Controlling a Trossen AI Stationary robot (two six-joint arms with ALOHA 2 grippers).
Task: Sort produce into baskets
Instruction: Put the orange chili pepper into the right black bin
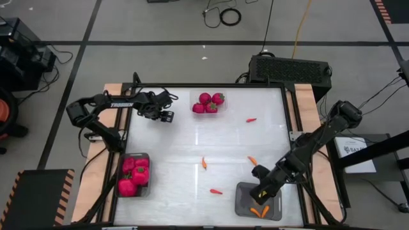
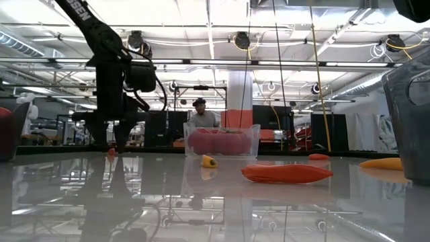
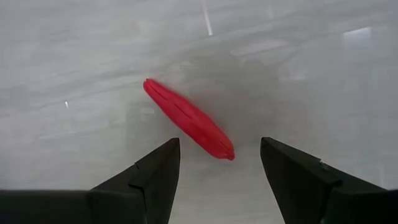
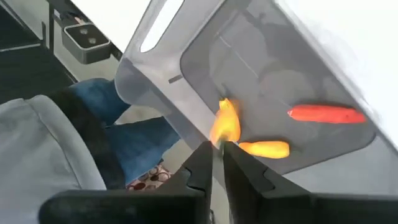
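Your right gripper (image 4: 219, 155) pinches a tiny orange piece (image 4: 225, 121) over the grey bin (image 1: 243, 206); drop it low. Left gripper (image 3: 217, 171) hangs spread over a red pepper (image 3: 186, 118).

Bright, even overhead light. The glossy bench (image 1: 192, 153) shows pale glare streaks at the frame's centre in the high view and mirrors ceiling lamps in the low view. The right wrist picture's upper right is washed out.
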